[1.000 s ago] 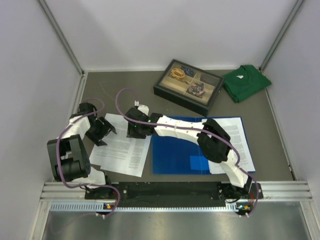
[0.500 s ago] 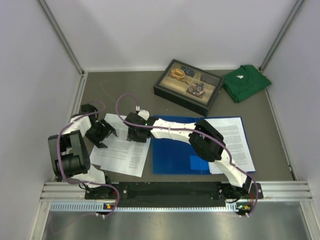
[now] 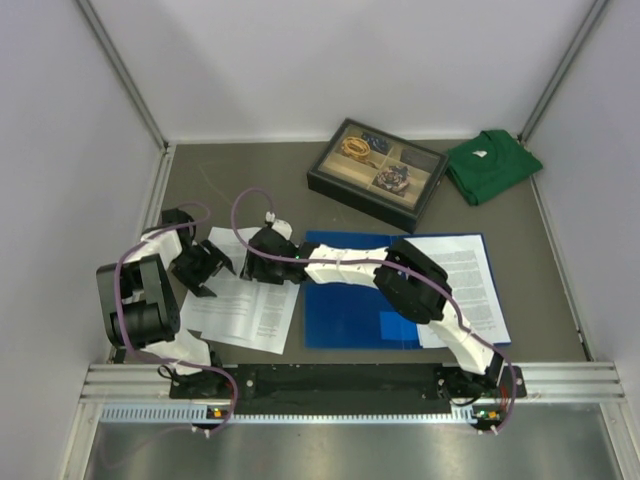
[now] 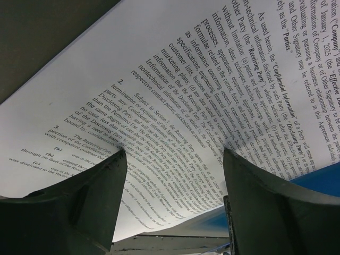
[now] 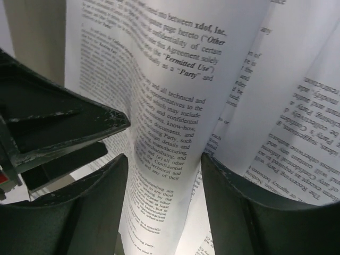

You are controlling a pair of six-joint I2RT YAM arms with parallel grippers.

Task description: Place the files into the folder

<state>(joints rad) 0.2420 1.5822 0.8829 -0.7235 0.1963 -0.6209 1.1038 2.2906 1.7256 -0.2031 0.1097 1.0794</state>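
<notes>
I work in a lab test booth: bare white wall panels (image 3: 350, 60), aluminium frame posts (image 3: 120, 70), grey table (image 3: 250, 170).

The left tool (image 3: 205, 268) and right tool (image 3: 258, 268) crowd together over the files (image 3: 245, 312). The right arm (image 3: 345, 263) spans the folder (image 3: 345, 318). Bare desk (image 3: 230, 190) lies open far-left; the compartment tray (image 3: 355, 200) and green shirt (image 3: 492, 165) fill far-right.

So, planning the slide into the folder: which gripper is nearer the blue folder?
Right. The right gripper sits over the files just left of the folder; the left gripper is farther left, over the same files.
</notes>
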